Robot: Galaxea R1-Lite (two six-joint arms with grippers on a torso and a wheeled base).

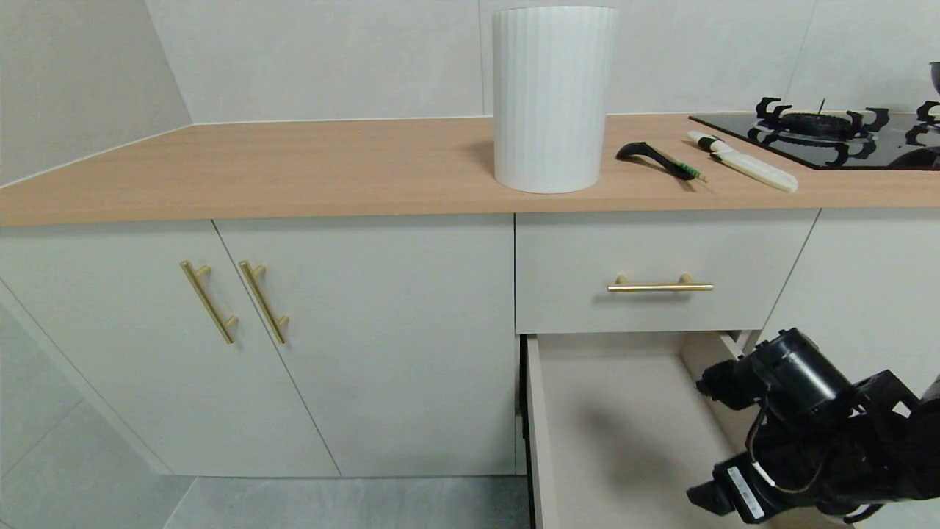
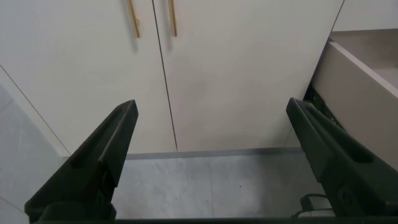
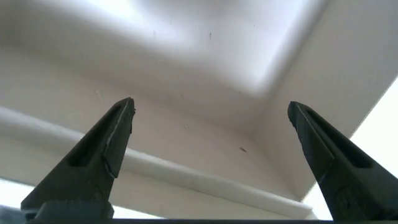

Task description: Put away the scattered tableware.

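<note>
On the wooden counter [image 1: 294, 169] a black scoop with a black handle [image 1: 656, 159] lies beside a white knife [image 1: 743, 162], both to the right of a tall white ribbed container [image 1: 549, 99]. Below them the lower drawer [image 1: 534, 411] stands pulled out, and nothing lies in the part I see. My right arm [image 1: 800, 419] hangs over the drawer's right side. My right gripper [image 3: 210, 106] is open, facing an inner corner of the drawer [image 3: 261, 93]. Low down, my left gripper [image 2: 211, 106] is open and holds nothing, in front of the cabinet doors [image 2: 236, 68].
A gas hob [image 1: 830, 132] takes up the counter's far right. The upper drawer [image 1: 661, 268] with a brass handle is closed above the open one. Two closed doors with brass handles [image 1: 235, 301] are to the left. Grey floor tiles [image 2: 205, 186] lie below.
</note>
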